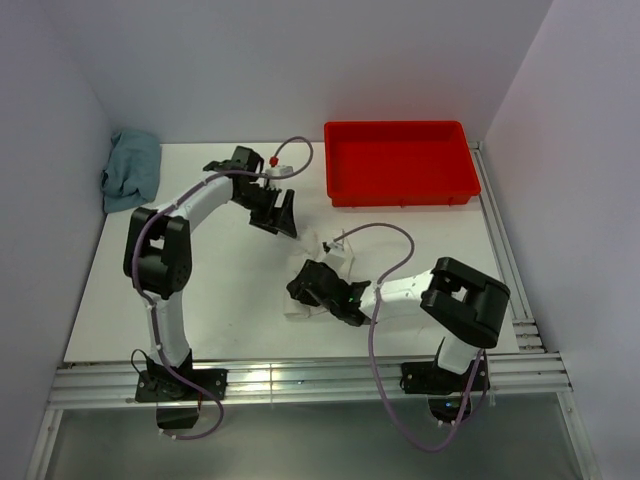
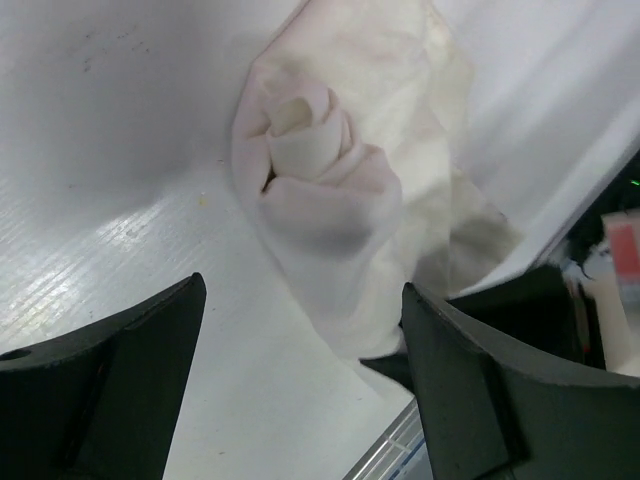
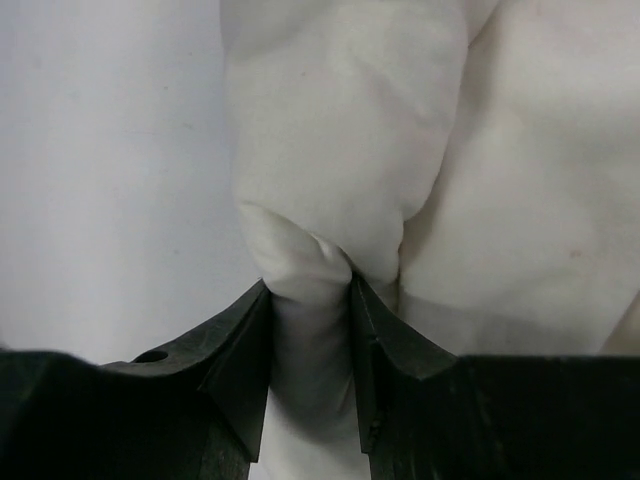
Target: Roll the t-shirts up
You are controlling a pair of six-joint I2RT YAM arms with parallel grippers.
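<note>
A crumpled blue-grey cloth (image 1: 131, 168) lies at the far left corner of the white table (image 1: 235, 300). The left gripper (image 1: 281, 215) has its fingers spread wide and empty beside the loosely rolled cream-white cotton t-shirt (image 2: 340, 170) at mid-table. The right gripper (image 3: 308, 300) pinches a fold of that shirt, and a red rectangular plastic tray (image 1: 400, 160) sits at the far right.

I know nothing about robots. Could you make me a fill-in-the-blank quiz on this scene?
Of the right tool and left tool, only the ____ one pinches the t-shirt.
The left tool's jaws stand ____.
The tray at the far side is ____.
The crumpled cloth in the far left corner is ____.
Missing words: right, open, red, blue.
</note>
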